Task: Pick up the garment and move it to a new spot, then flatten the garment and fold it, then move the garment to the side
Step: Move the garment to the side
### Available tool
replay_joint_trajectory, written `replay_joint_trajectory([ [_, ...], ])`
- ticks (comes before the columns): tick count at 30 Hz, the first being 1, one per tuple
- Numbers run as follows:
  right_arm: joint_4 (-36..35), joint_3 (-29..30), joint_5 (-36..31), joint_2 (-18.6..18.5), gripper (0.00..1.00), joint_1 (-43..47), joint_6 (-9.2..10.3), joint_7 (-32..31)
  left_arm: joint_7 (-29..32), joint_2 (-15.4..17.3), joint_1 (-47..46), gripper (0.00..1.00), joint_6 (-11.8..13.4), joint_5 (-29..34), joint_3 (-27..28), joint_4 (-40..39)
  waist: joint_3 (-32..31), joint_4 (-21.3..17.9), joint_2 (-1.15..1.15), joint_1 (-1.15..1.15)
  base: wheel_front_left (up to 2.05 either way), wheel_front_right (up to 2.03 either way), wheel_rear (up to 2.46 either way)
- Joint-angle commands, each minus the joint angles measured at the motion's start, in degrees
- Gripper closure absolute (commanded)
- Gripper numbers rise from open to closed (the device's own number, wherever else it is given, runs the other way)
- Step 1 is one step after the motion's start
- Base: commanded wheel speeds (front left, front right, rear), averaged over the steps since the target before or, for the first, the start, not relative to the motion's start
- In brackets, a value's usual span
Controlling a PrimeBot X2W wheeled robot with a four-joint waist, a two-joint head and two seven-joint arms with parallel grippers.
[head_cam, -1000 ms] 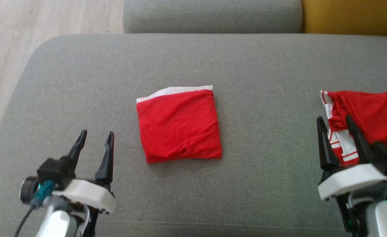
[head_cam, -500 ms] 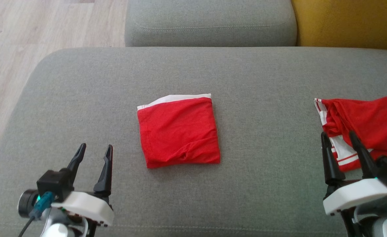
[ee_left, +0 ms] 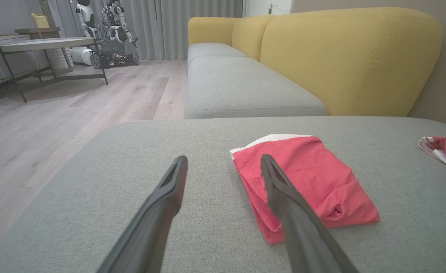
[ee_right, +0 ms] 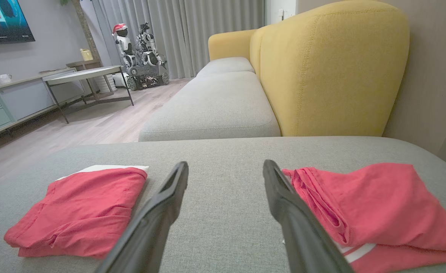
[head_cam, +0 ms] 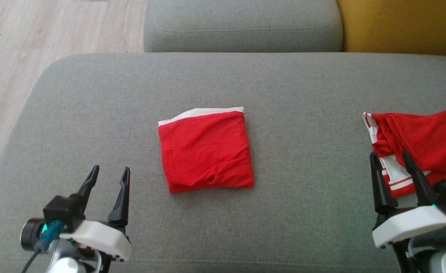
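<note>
My left claw (head_cam: pixel 111 168) sits at 7 o'clock over the grey seat cushion (head_cam: pixel 283 83), fingers toward 12, spread wide, empty. Folded red garment (head_cam: pixel 207 149) lies flat at centre. My right claw (head_cam: pixel 389 153) sits at 4 o'clock, wide apart, empty, beside the crumpled red-and-white garment (head_cam: pixel 424 136).

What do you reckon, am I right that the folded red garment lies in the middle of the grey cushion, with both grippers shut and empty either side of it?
Not quite: the grippers are open, not shut. The head view shows the left gripper and the right gripper with fingers spread, empty, either side of the folded red garment in the middle of the grey cushion.
</note>
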State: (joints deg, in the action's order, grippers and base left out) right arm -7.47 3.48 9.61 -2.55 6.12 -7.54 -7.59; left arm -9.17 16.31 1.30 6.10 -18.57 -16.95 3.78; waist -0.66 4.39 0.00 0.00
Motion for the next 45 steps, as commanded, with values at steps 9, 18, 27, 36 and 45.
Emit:
replay_joint_trajectory([
  [9,-1.16,-0.81,0.65,-0.33,0.00,-2.79,0.05,-0.19,-0.04,1.63,-3.69,0.00,0.40,-0.31,1.71,-2.24,1.25,0.58,0.00,0.00,0.00,0.00,0.00],
  [18,6.04,-4.67,0.95,-0.33,0.00,-10.69,0.05,-0.53,-1.61,0.99,-9.66,0.00,-0.90,-0.44,1.21,-2.06,7.54,4.83,0.00,0.00,0.00,0.00,0.00],
  [27,24.48,-14.81,4.51,-0.33,0.00,-21.80,0.05,0.95,-4.00,-0.70,-14.77,0.00,-2.44,-0.74,0.50,0.42,12.94,9.11,0.00,0.00,0.00,0.00,0.00],
  [36,45.40,-25.13,12.74,-0.32,0.00,-31.64,0.05,3.20,-5.40,-2.37,-16.90,0.00,-3.61,-0.84,0.18,3.74,14.87,10.82,0.00,0.00,0.00,0.00,0.00],
  [45,50.90,-30.15,16.55,-0.32,1.00,-35.70,0.05,5.51,-5.72,-2.53,-16.99,0.00,-3.87,-0.68,0.97,4.52,14.52,8.88,0.00,0.00,0.00,0.00,0.00],
])
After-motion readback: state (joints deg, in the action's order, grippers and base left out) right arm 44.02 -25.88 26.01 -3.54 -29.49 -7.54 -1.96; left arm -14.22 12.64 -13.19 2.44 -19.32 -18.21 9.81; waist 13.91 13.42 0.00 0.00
